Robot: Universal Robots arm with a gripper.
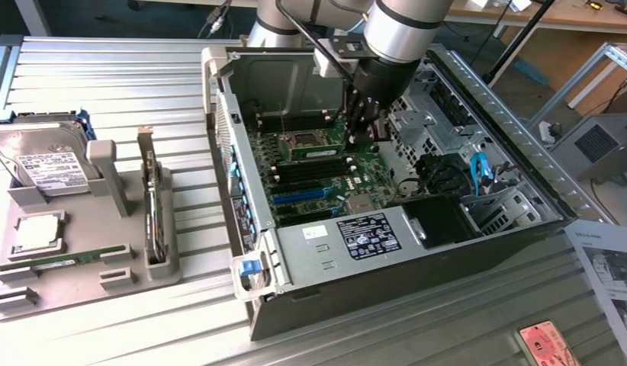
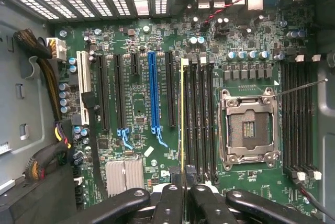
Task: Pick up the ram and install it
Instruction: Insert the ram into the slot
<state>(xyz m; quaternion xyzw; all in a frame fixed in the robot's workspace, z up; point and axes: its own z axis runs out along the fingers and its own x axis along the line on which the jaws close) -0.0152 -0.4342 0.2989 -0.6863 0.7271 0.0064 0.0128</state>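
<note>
The pincer (image 1: 359,128) reaches down into the open computer case (image 1: 416,252), in the upper middle of the exterior view, and is clamped on the ram (image 1: 319,153). It grips the stick by its flat faces, probably so that the long bottom edge stays free to meet a slot. In the wrist view the ram (image 2: 182,119) shows edge-on as a thin yellow-green line running out from between the closed pincer (image 2: 183,190) fingers. That line lies parallel to the black memory slots (image 2: 199,119) and over the outermost one of the bank, between the CPU socket (image 2: 248,130) and the long expansion slots (image 2: 153,93). This alignment looks deliberate: the stick must go in straight along the slot. Whether its edge already touches the slot I cannot tell.

From the side, the ram is a long, flat, narrow green board, held level just above the motherboard (image 1: 334,183).

At the exterior view's lower left, a grey fixture (image 1: 79,293) on the slatted metal surface (image 1: 120,76) carries a hard drive (image 1: 44,164), an upright card (image 1: 151,206) and another green stick (image 1: 64,261) standing on its long edge.
</note>
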